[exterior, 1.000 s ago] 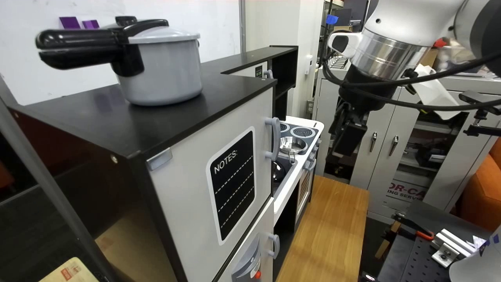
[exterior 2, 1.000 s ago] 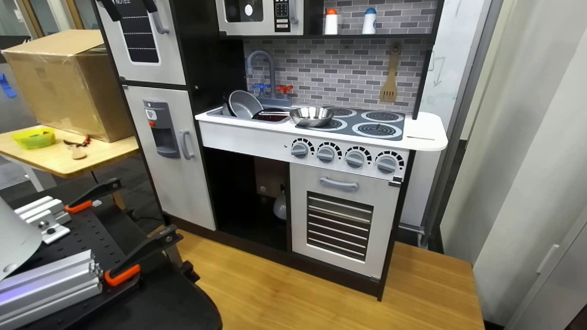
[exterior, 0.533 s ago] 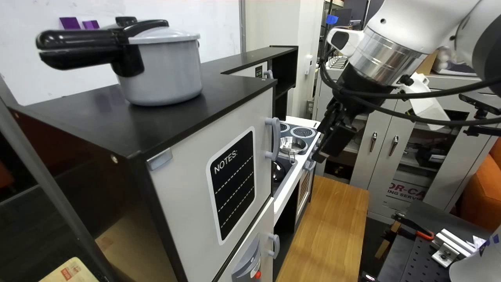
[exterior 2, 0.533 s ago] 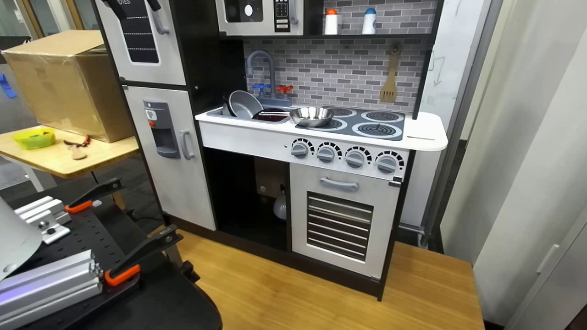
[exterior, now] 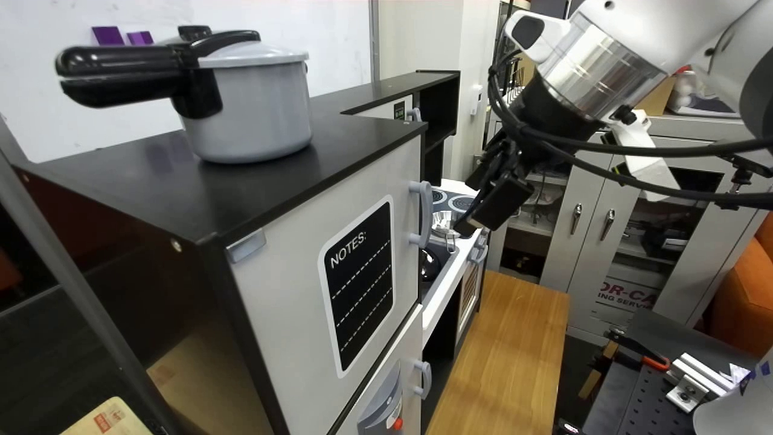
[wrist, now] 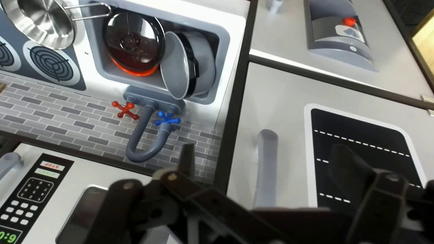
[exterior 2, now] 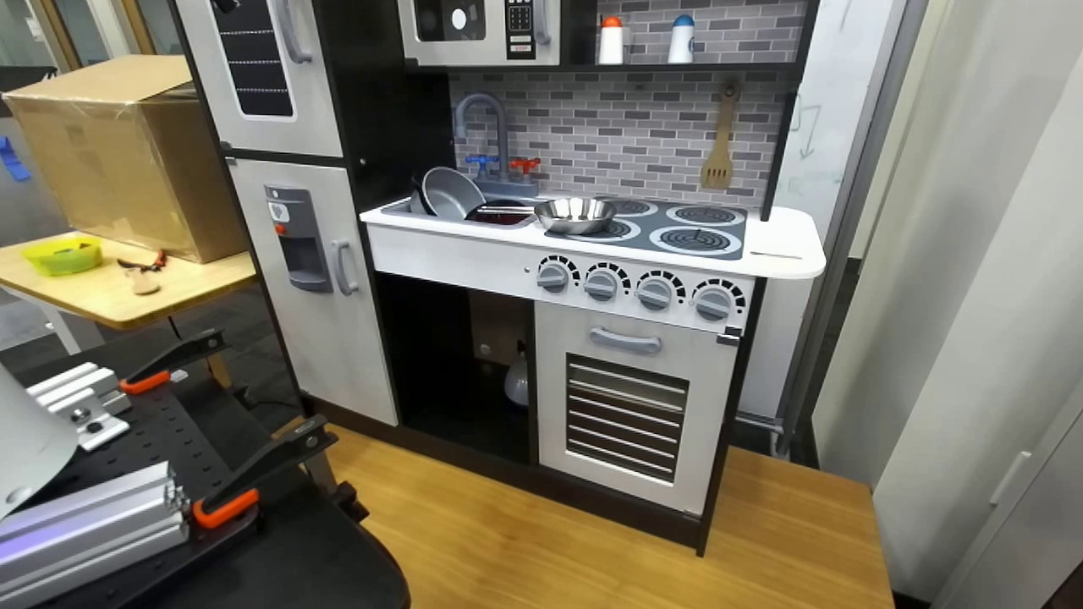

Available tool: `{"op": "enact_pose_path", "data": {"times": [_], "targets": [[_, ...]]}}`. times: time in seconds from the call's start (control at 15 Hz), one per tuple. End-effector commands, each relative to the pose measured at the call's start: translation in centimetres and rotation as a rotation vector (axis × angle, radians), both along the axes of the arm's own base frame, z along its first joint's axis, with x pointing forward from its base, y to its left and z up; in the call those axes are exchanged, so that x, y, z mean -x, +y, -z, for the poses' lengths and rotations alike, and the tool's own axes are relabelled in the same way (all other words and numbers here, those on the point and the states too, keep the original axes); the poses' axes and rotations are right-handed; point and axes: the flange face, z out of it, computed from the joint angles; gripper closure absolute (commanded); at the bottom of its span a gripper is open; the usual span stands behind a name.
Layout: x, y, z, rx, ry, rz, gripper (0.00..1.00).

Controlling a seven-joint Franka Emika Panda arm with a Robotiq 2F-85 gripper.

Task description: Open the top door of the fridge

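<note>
Grey and upright, the handle (exterior: pixel 424 214) sits near an edge of the closed top door (exterior: pixel 302 290), high on the fridge (exterior 2: pixel 337 207); my spread hand (wrist: pixel 267 161), gripping nothing, faces it. Coming in crooked, I could jam one fingertip (wrist: pixel 346 166) against the sticker (wrist: pixel 378 154). Pulling straight, not along the door's swing, could shed my grip; yanking hard could rock the pot (exterior: pixel 253 109) on top.

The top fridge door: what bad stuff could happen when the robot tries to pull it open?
The gripper is open and not holding the handle yet, so it might pinch only air or bump the top door.

The pot sits on top of the fridge, so a hard tug could make it wobble.

The cable hangs in a loose loop and might catch on something.
</note>
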Motion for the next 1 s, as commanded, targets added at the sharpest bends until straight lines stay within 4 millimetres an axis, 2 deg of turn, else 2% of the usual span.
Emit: {"op": "enact_pose_path", "data": {"times": [0.0, 0.6, 0.93], "targets": [[-0.36, 1.36, 0.99, 0.003, -0.016, -0.035, 0.0], [0.02, 1.16, 0.89, 0.012, 0.002, -0.028, 0.0], [0.04, 1.77, 0.73, -0.054, -0.004, 0.005, 0.0]]}}
